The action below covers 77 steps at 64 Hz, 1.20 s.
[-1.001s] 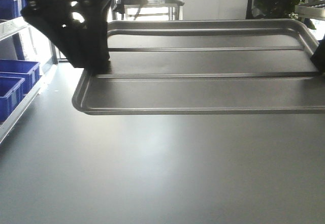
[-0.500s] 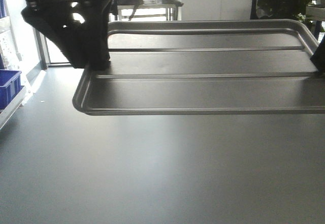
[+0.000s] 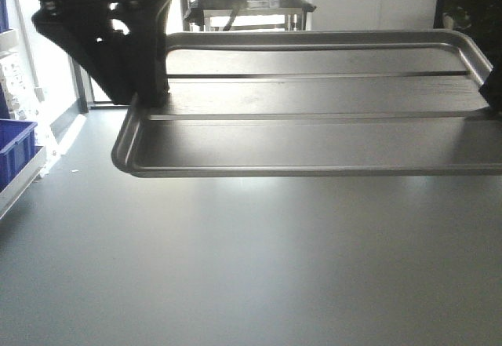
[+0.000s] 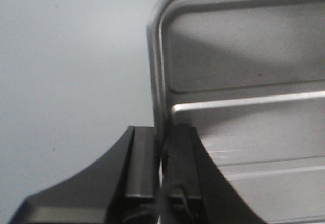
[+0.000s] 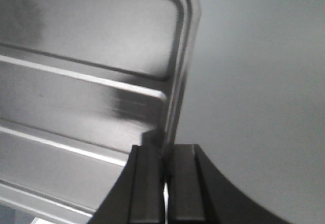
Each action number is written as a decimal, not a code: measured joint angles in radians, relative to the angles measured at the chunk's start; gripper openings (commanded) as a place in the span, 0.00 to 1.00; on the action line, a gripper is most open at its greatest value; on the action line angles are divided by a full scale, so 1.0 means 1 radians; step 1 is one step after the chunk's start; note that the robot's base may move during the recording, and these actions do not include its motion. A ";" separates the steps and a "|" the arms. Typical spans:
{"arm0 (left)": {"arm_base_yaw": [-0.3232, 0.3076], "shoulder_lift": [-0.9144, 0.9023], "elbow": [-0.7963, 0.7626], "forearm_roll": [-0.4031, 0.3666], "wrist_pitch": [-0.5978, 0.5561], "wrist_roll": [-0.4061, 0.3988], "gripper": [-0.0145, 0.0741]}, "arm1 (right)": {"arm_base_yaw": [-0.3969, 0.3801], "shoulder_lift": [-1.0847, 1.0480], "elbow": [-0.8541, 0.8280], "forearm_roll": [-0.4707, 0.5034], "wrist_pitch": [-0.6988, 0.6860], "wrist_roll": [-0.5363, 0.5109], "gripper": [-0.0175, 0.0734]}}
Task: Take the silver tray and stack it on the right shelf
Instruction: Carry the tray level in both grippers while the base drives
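The tray [image 3: 314, 138] hangs above the floor [image 3: 251, 267], with the left gripper [image 4: 162, 148] on its left rim and the right gripper [image 5: 165, 155] on its right rim. A bin [image 3: 16, 146] sits far left.

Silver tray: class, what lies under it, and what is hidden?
Only grey floor shows below the tray, held clear of it by the left gripper and right gripper on its end rims. The patch directly beneath is covered.
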 measured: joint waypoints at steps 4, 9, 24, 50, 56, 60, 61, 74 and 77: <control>0.000 0.000 0.000 0.000 0.000 0.000 0.06 | 0.000 0.000 0.000 0.000 0.000 0.000 0.25; 0.000 0.000 0.000 0.000 0.000 0.000 0.06 | 0.000 0.000 0.000 0.000 0.000 0.000 0.25; 0.000 0.000 -0.002 0.000 0.000 0.000 0.06 | 0.000 0.000 0.000 0.000 0.000 0.000 0.25; 0.000 0.000 -0.002 0.000 0.000 0.000 0.06 | 0.000 0.000 0.000 0.000 0.000 0.000 0.25; 0.000 0.000 -0.002 0.000 0.000 0.000 0.06 | 0.000 0.000 0.000 0.000 0.000 0.000 0.25; 0.000 0.000 -0.002 0.000 0.000 0.000 0.06 | 0.000 0.000 0.000 0.000 0.000 0.000 0.25; 0.000 0.000 -0.002 0.000 0.000 0.000 0.06 | 0.000 0.000 0.000 0.000 0.000 0.000 0.25; 0.000 0.000 -0.002 0.000 0.002 0.000 0.06 | 0.000 0.000 0.000 0.000 0.000 0.000 0.25; 0.000 0.000 -0.002 0.000 0.002 0.000 0.06 | 0.000 0.000 0.000 0.000 0.000 0.000 0.25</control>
